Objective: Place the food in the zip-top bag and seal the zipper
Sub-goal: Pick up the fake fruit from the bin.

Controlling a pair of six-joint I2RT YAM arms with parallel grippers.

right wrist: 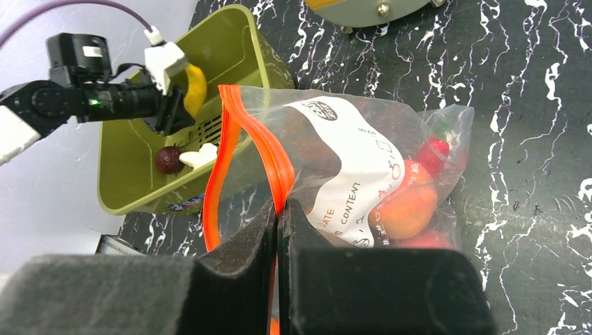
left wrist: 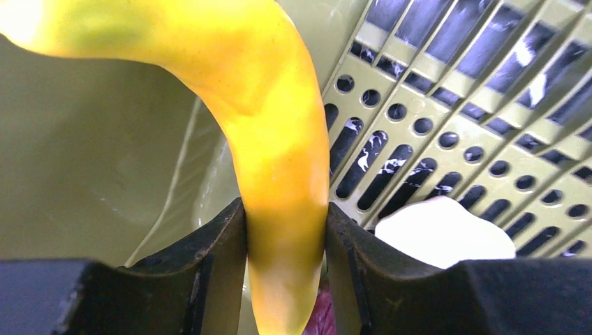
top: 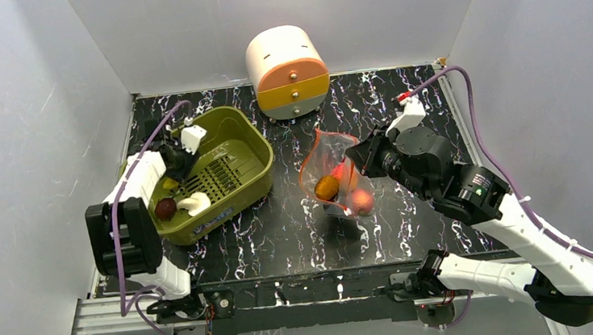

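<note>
**Q:** Left side, what have you got?

**A:** My left gripper (left wrist: 286, 218) is down in the olive basket (top: 252, 136), near its left wall. Both fingers are pressed against the flanks of the yellow banana (left wrist: 279, 139), pinching it across its width close to one end. Its long axis runs up and away from my fingers, curving to the left in the wrist view.

**Q:** Where is the zip-top bag?

**A:** The zip-top bag (top: 326, 158) sits mid-table, to the right of the basket with bare table between them. My right gripper (right wrist: 278, 209) is pressed together on the zipper (right wrist: 253, 132) and holds the mouth up, gaping toward the basket. Orange and red fruit (right wrist: 403, 209) lie at the bag's bottom.

**Q:** What does the carry turn on?

**A:** My judgement: lift first, since the basket's right wall stands between the banana and the bag. Then go in end-first, because crosswise it might catch the rim.

**Q:** Anything left over?

**A:** A dark purple ball (top: 166, 209) and a white piece (top: 194, 202) lie in the basket's near corner. The round cabinet (top: 287, 71) at the far edge is well clear.
</note>
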